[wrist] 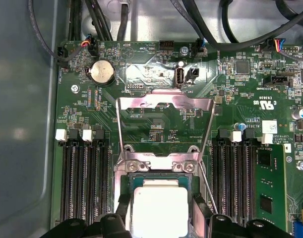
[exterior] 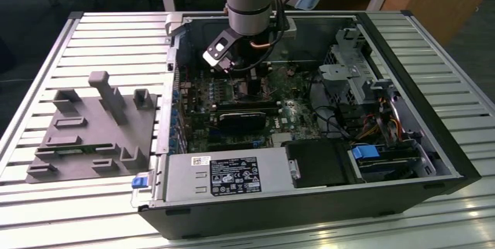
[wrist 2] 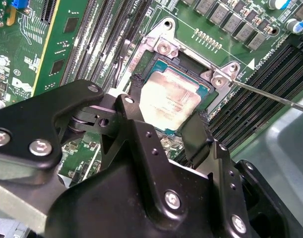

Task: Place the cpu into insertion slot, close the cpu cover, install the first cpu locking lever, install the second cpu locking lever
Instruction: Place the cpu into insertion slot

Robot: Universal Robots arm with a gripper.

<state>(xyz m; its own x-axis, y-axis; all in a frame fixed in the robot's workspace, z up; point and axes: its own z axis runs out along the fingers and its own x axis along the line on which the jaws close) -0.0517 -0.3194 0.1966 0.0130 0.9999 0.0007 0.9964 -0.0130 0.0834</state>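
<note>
Counts: 1 cpu [wrist 2: 168, 99], 1 insertion slot [wrist 2: 158, 68], 1 cpu cover [wrist: 166, 103], 2 lever rods [wrist 2: 270, 95], 2 fingers [wrist 2: 133, 89].

Arm [exterior: 249, 0] drops straight down into the open PC case [exterior: 309, 214], which lies on the slatted metal counter [exterior: 441, 46]. Gripper [wrist: 161, 215] is low over the green motherboard [wrist: 270, 99]. The fingers are open wider than the chip and set beside two opposite cpu edges.

The cpu is in the slot: square, flat, matte silvery-tan top, with dark rim showing around it. The cover is flipped back open, a thin shiny steel frame with a square window. One lever is a thin bare wire, angled away from the slot. Long black memory slots [wrist: 84, 183] flank the slot on both sides.
</note>
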